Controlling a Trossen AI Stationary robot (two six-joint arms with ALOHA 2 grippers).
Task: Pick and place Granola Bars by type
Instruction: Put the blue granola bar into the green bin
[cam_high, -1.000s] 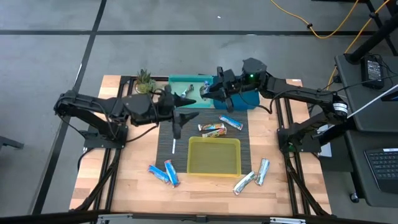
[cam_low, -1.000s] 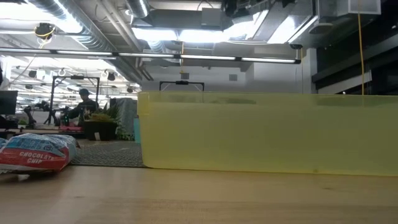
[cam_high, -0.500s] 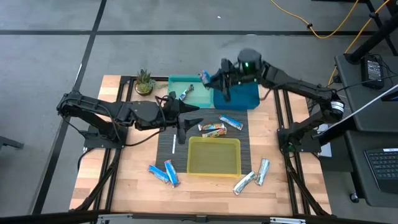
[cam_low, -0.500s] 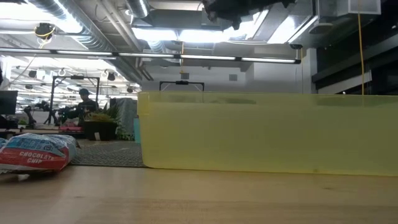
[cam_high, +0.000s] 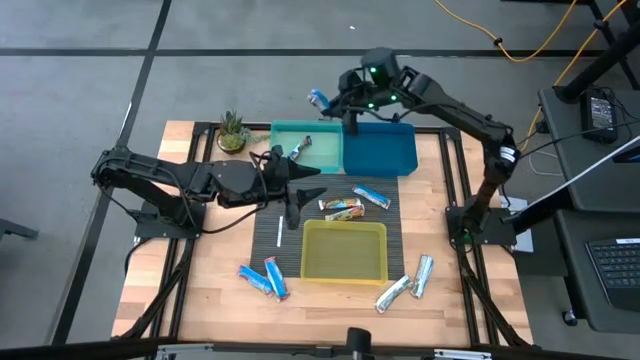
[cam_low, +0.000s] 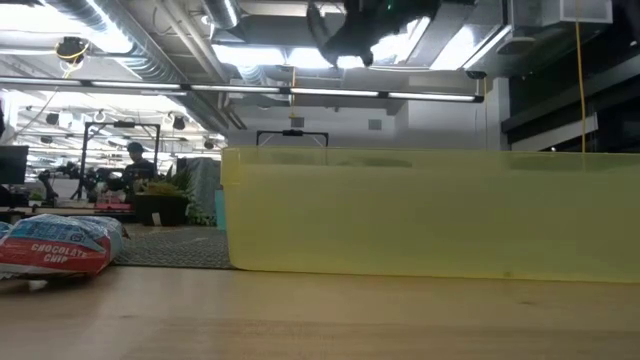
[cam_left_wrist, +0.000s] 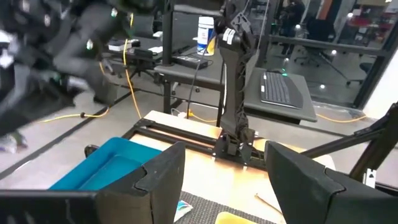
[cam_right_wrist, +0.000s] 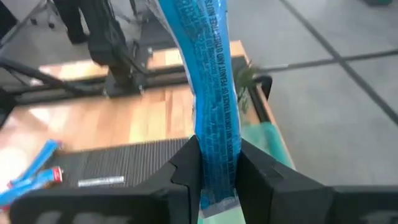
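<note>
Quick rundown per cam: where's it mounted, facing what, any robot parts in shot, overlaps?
High: overhead, facing down; both arms, right claw gripping blue bar.
Low: table height, facing yellow bin; arm overhead.
Left wrist: past open left claw toward blue bin.
Right wrist: own fingers pinching the bar.
Shared: bar in high and right wrist.

Colours on the pale wood-plank table (cam_high: 210, 280)

A translucent yellow tray (cam_high: 344, 251) sits on a dark ribbed mat (cam_high: 268, 225); far trays are teal (cam_high: 318, 158) and deep blue (cam_high: 382, 155). The bar held in the right end effector (cam_right_wrist: 214, 165) is bright blue with dark print (cam_right_wrist: 208, 93). Loose bars are blue (cam_high: 262, 277), silver-blue (cam_high: 405, 282) and orange-brown multicoloured (cam_high: 343, 208). Both arms are black.
</note>
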